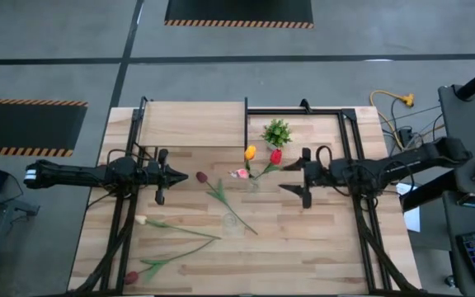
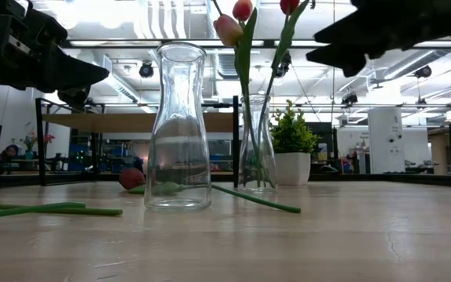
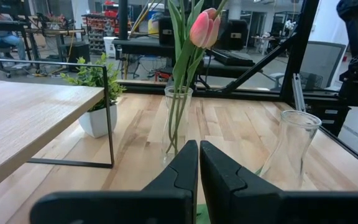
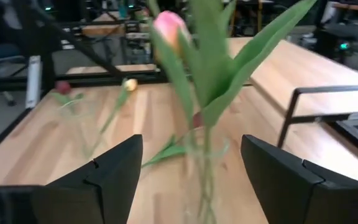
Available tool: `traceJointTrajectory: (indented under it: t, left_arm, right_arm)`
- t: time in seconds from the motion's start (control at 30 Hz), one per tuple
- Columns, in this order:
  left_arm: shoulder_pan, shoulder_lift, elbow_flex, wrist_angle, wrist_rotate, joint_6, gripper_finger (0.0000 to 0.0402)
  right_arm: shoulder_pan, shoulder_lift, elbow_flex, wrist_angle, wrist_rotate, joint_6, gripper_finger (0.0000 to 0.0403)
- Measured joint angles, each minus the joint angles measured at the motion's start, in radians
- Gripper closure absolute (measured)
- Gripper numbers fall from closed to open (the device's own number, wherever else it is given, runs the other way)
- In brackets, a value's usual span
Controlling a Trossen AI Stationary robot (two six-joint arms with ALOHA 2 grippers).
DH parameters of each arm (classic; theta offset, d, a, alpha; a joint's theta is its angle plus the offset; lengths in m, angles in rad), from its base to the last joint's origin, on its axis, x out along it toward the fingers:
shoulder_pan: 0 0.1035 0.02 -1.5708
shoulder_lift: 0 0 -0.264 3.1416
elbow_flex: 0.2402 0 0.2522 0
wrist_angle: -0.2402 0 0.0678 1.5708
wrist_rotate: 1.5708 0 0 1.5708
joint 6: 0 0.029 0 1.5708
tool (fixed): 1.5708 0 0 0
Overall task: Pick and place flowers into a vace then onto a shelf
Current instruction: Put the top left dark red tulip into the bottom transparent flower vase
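Observation:
A clear vase (image 1: 252,183) stands mid-table holding three tulips: orange-yellow (image 1: 250,152), red (image 1: 275,156) and pink (image 1: 242,173). An empty clear vase (image 1: 233,223) stands nearer the near edge. A dark red tulip (image 1: 202,176), a cream one (image 1: 141,220) and a red one (image 1: 130,277) lie flat on the tabletop. My right gripper (image 1: 291,176) hangs open just right of the filled vase (image 4: 207,168), fingers level with the leaves. My left gripper (image 1: 180,176) is shut, above the table left of the dark red tulip. The shelf (image 1: 192,124) stands at the far left.
A small potted green plant (image 1: 277,132) sits at the far edge, right of the shelf and behind the filled vase. The shelf's black frame leg (image 3: 109,118) stands near my left gripper's path. The dark red tulip's stem (image 2: 257,200) runs on past the empty vase (image 2: 178,133).

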Motion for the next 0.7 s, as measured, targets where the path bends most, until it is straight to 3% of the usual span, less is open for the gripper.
traceJointTrajectory:
  t: [0.2, 0.4, 0.7]
  left_arm:
    - [0.0, 0.0, 0.0, 0.0, 0.0, 0.0, 0.0402]
    - [0.0, 0.0, 0.0, 0.0, 0.0, 0.043, 0.0402]
    - [0.0, 0.0, 0.0, 0.0, 0.0, 0.044, 0.0402]
  right_arm:
    - [0.065, -0.072, -0.123, 0.121, -0.003, 0.024, 0.0155]
    - [0.072, -0.122, -0.26, 0.27, -0.089, 0.087, 0.0159]
    - [0.057, -0.284, -0.364, 0.3, -0.063, -0.013, 0.0168]
